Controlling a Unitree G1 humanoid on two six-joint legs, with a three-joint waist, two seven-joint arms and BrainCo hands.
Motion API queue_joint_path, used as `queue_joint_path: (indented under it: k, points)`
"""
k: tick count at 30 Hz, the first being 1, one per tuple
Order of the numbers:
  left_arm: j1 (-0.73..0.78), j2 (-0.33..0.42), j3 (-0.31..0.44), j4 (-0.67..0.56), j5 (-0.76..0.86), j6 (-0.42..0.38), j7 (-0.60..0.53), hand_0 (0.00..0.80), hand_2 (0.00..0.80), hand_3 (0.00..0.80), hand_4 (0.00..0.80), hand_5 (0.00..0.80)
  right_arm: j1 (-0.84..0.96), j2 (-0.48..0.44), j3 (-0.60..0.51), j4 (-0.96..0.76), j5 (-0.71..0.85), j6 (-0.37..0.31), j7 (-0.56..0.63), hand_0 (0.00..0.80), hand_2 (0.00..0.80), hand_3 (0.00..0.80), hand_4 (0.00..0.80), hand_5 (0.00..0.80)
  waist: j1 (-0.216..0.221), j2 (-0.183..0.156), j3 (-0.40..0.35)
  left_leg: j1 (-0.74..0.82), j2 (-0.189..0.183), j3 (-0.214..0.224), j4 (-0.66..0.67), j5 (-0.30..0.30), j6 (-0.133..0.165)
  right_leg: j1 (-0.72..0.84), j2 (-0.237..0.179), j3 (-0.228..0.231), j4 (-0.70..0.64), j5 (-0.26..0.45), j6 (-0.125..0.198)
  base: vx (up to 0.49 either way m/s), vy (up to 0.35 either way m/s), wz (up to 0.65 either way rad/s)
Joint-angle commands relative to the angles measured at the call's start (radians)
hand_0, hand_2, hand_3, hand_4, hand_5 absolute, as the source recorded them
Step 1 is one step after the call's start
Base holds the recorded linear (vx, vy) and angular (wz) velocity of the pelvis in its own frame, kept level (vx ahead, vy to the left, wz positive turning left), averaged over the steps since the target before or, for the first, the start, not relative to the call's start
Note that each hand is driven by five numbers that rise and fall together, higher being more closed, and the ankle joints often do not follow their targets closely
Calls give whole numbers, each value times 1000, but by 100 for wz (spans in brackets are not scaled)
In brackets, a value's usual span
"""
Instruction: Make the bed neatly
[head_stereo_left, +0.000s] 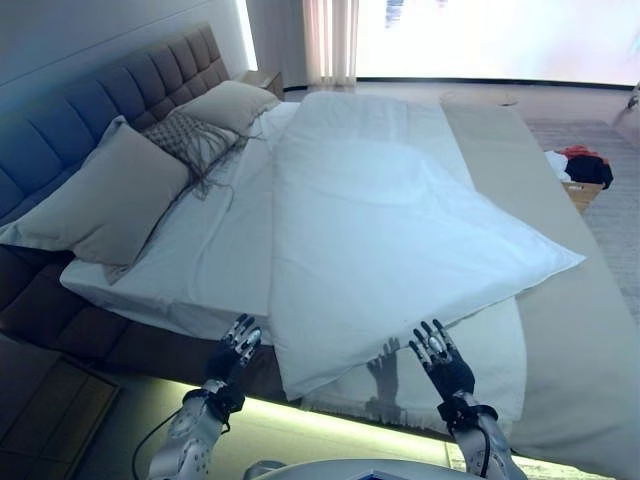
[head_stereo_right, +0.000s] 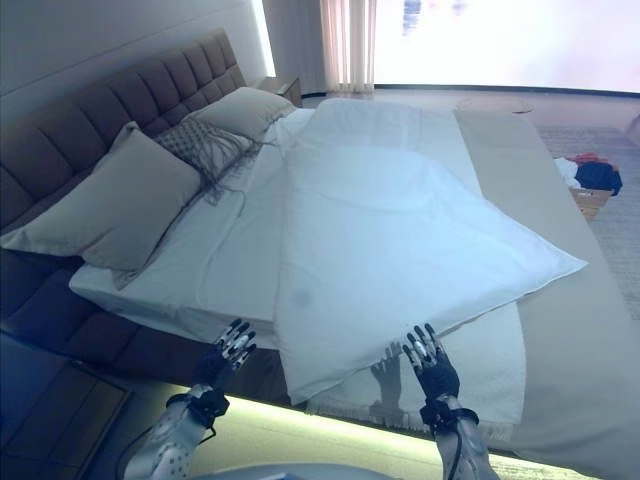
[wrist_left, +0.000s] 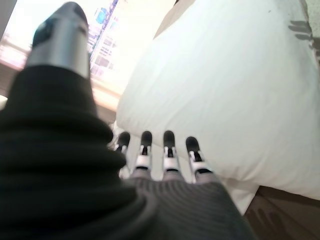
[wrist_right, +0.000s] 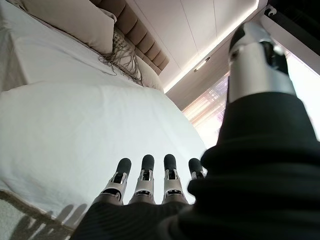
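Note:
A white duvet (head_stereo_left: 380, 230) lies askew across the bed (head_stereo_left: 200, 250), with one corner hanging over the near side edge and another corner reaching right over the beige bedspread (head_stereo_left: 560, 330). Two beige pillows (head_stereo_left: 110, 195) and a knitted cushion (head_stereo_left: 190, 140) lean at the padded headboard (head_stereo_left: 90, 100) on the left. My left hand (head_stereo_left: 235, 350) is open, just below the bed's near edge, left of the duvet's hanging corner. My right hand (head_stereo_left: 438, 360) is open, just below the duvet's near edge. Both hold nothing, as the left wrist view (wrist_left: 165, 150) and right wrist view (wrist_right: 145, 175) show.
A box with clothes (head_stereo_left: 582, 172) stands on the carpet to the right of the bed. A nightstand (head_stereo_left: 262, 80) stands by the headboard near the curtain (head_stereo_left: 330, 40). A second nightstand stands at lower left.

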Motion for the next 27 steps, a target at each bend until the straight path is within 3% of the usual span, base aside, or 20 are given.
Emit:
queue_joint_path:
  k: [1,8,19,23,27]
  points:
    - [-36,45,70,-67,32,-68,0,0,0,0,0,0,-78,33,6,-7,3,-13,10,0,0,0,0,0,19,-82,29,-3,0,-1,27,-29,13,69,3,-59,-319,326,41,0,0,0]
    - [-66,41,54,-75,24,-89,11,0,0,0,0,0,-77,43,4,-1,15,-32,2,0,0,0,0,0,8,-64,32,7,7,-5,-55,16,1,61,2,-68,-311,323,50,1,43,3]
    - [-31,40,41,-92,0,-100,-2,0,0,0,0,0,-29,11,-28,-53,-18,7,59,0,0,0,0,0,-13,-48,46,5,-12,-15,-49,4,14,29,-34,-64,-257,310,63,45,100,5]
    - [-39,45,22,-90,-26,-110,9,0,0,0,0,0,-31,3,-39,-62,-21,22,61,0,0,0,0,0,-22,-45,59,-11,-27,-25,-20,-9,31,6,-60,-49,-218,304,67,42,108,3]
    - [-51,50,11,-79,-28,-108,9,0,0,0,0,0,-41,7,-41,-59,-10,12,42,0,0,0,0,0,-19,-55,81,-33,-51,-36,55,-47,55,-24,-115,-30,-153,329,68,54,89,6]
